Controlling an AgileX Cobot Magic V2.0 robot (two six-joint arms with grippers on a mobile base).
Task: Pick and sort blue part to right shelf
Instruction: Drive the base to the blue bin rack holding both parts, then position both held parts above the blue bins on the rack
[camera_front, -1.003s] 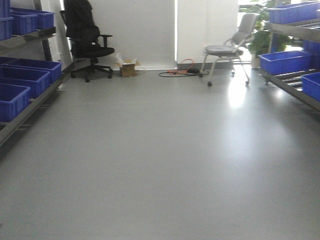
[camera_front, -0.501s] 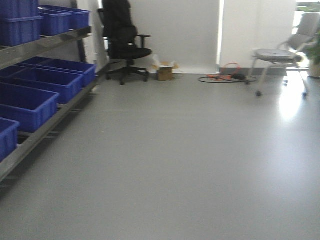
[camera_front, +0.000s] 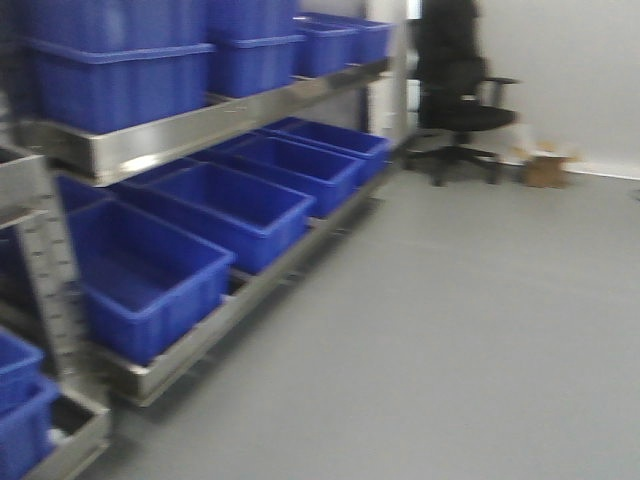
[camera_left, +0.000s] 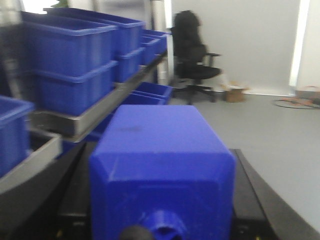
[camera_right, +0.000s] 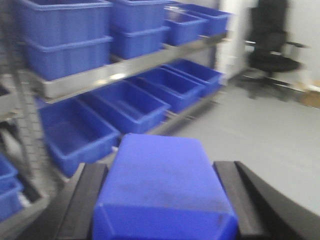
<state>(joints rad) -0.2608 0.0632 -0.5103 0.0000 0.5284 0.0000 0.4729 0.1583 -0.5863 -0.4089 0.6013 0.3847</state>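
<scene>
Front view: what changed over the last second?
The view swung to the robot's left: the rack of blue bins that sat at the left edge now fills the frame, the black office chair slid from left to upper right, and the grey chair and opposite rack left view. The furniture itself looks unmoved.

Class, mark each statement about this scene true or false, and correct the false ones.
1. The right gripper holds a blue part. True.
2. The left gripper holds nothing. False: it grips a blue part too.
3. The bins on the rack are green. False: they are blue.
4. A black office chair stands beyond the rack. True.
5. The rack carries bins on one level only. False: at least two levels hold bins.
</scene>
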